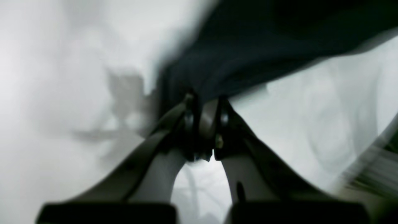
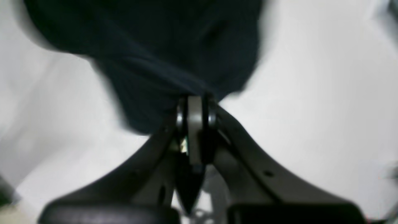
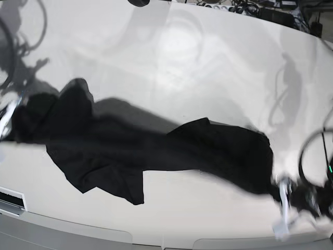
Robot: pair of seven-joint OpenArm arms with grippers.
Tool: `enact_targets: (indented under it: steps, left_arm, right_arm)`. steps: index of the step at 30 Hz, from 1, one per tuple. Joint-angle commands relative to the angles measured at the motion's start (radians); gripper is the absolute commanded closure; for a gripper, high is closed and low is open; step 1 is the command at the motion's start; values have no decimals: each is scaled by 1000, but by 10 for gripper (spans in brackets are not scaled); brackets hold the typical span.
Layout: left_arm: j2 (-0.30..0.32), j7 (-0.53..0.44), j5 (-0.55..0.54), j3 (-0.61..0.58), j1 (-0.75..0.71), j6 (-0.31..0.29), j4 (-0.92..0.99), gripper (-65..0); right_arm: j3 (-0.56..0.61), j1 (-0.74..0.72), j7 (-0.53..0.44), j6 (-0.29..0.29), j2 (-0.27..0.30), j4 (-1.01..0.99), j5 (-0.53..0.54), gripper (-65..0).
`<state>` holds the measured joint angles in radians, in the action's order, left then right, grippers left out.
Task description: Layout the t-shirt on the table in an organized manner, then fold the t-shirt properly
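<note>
Both the left tool (image 1: 203, 102) and right tool (image 2: 196, 102) pinch the shirt (image 3: 156, 151) stretched over the bench (image 3: 208, 62); a hard pull could slip either thin grip.

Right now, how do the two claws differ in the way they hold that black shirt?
The left claw pinches the t-shirt at its end over the table's left side; the right claw pinches the opposite end. Cloth bunches thicker at the right claw. Both are shut on fabric, stretching it between them.
</note>
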<state>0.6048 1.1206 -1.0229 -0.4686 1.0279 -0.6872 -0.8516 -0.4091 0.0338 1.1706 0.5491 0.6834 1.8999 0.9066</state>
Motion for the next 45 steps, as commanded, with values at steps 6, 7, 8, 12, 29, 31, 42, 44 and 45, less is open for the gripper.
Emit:
enact_targets:
  steps: [6, 7, 8, 12, 29, 31, 42, 44, 45]
  left_arm:
    - [13, -50, -44, 18, 281, 33, -25, 0]
    - [11, -48, -49, 18, 281, 36, -25, 0]
    - [10, -41, -56, 18, 281, 37, -25, 0]
    - [11, 22, -102, 18, 281, 37, -25, 0]
    - [27, 89, -112, 18, -90, -11, -23, 0]
    - [27, 89, -112, 18, -173, -11, -23, 0]
    - [36, 93, -116, 18, -413, -11, -23, 0]
    - [42, 92, -117, 18, -412, -11, -23, 0]
    - [46, 92, -120, 18, -405, -11, -24, 0]
  right_arm:
    - [-26, -289, 8, -17, 229, 33, 42, 0]
    - [-26, -315, 8, -16, 250, 33, 65, 0]
    - [-26, -333, 6, -12, 265, 33, 80, 0]
    - [-26, -337, 13, -8, 275, 33, 116, 0]
    - [-24, 86, 110, 111, -56, 28, 231, 0]
    - [-23, 124, 110, 119, -83, 28, 231, 0]
    - [-23, 308, 110, 149, -104, 28, 216, 0]
    - [-23, 321, 109, 149, -103, 28, 203, -44]
    - [-23, 321, 109, 149, -103, 28, 178, -132]
